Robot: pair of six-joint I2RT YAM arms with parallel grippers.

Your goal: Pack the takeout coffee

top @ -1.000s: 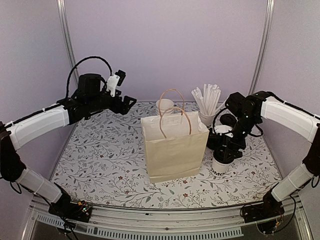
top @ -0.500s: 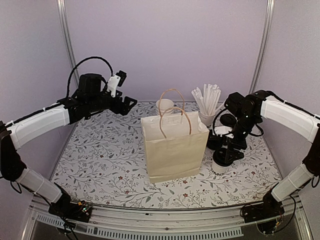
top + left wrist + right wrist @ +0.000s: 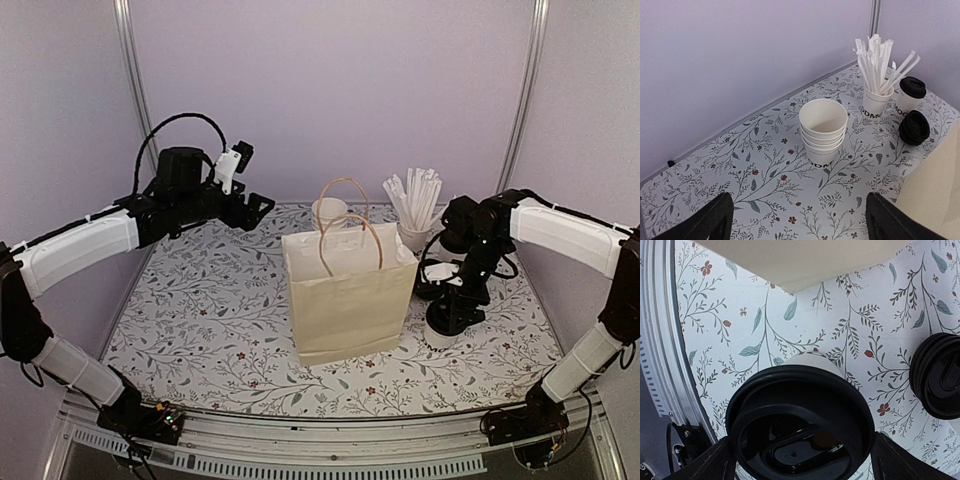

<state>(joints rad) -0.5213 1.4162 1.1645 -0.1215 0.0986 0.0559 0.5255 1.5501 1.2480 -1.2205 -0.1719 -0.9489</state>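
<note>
Right now the right gripper [image 3: 797,462] sits low over a small white paper cup with round black plastic lid [image 3: 800,420], jaws spread wide, one finger each side of the lid; can't tell if they touch it. That cup stands on the floral-print table [image 3: 200,320], just right of the tall cream paper bag w/ loop handles [image 3: 345,300], outside it. A stack of loose black lids [image 3: 940,372] lies nearby. The left gripper [image 3: 795,225] hangs at back left, jaws wide, nothing btwn them. To its right: stack of open white paper cups [image 3: 823,127], white cup of straws [image 3: 875,100], second lidded cup [image 3: 910,95] beside the straws.
</note>
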